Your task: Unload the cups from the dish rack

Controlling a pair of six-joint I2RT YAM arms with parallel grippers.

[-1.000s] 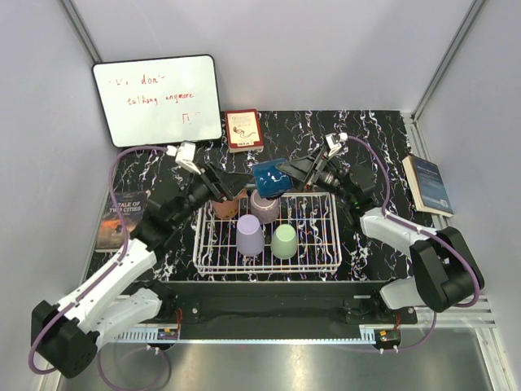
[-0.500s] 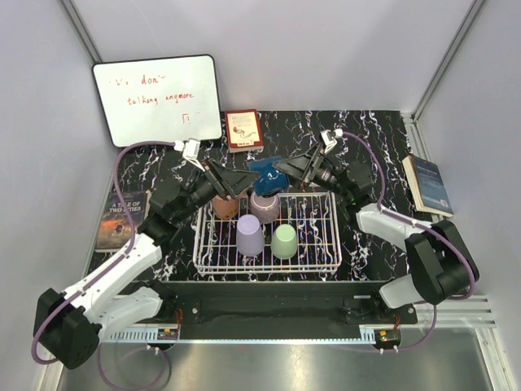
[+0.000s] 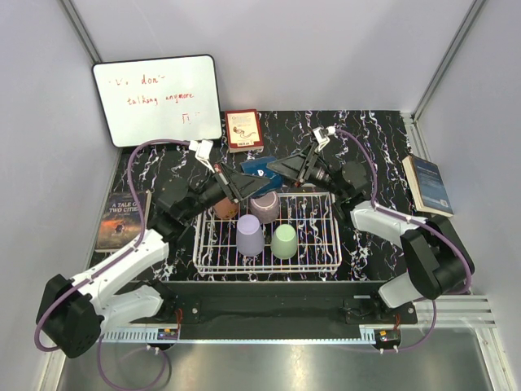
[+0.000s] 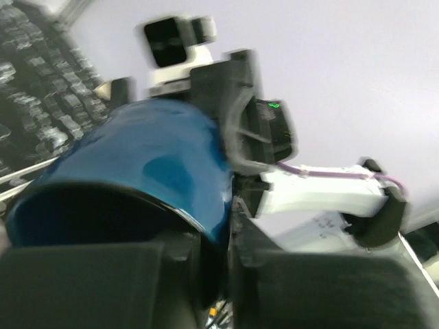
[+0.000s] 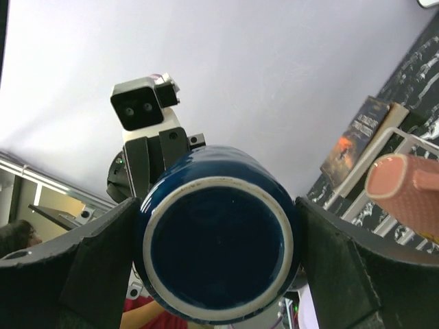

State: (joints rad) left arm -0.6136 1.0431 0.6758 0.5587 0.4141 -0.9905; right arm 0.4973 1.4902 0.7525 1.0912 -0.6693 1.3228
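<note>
Black marbled table (image 3: 374, 138): dark blue cup (image 5: 216, 257) held mid-air over far edge of dish rack (image 3: 326, 259).
R hand (image 3: 274, 166) clamps it across the sides, base toward R wrist. Long axis and mouth point at L hand (image 3: 259, 185), right at the rim; L is gripping it. Other cups (image 3: 249, 236) sit in rack.

Both arms stretched forward, wrists raised, meeting at dark blue cup (image 5: 216, 250) from opposite sides. Right gripper (image 3: 275, 168) clamped on cup, one finger each side. Left gripper (image 3: 259, 183) at cup rim; gripping it, view blurred.
</note>
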